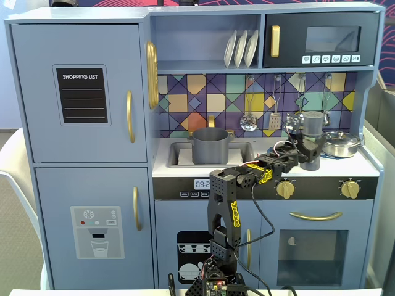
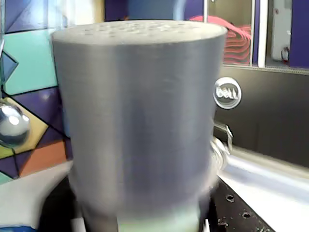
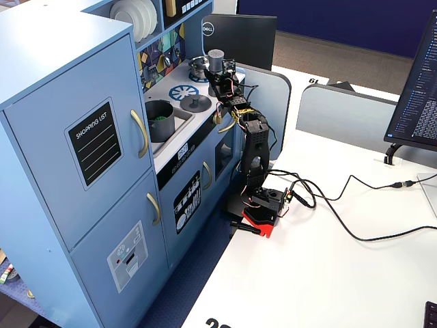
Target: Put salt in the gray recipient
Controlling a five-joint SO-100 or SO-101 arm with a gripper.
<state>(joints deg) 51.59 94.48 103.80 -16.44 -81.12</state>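
Gripper [image 1: 310, 143] clamped on salt [image 1: 313, 123], shaker upright, standing on the stove top w/ cap up; fills the wrist view [image 2: 137, 121], pale green label at bottom edge. Gray recipient [image 1: 211, 145] sits in the sink, at approx 9 o'clock from salt in a fixed view, well apart. Steel pot [image 1: 340, 143] just beside salt at 4 o'clock. Flat lid [image 3: 194, 102] on the counter btw sink and gripper.

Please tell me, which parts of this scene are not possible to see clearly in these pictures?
- The fingers: in the wrist view the salt fills the frame and covers them, so the grip itself is unseen.
- The salt's label: cut off by the bottom edge of the wrist view, and blurred.
- Inside the gray recipient: hidden by its wall in a fixed view; something green shows inside in the other, too small to identify.
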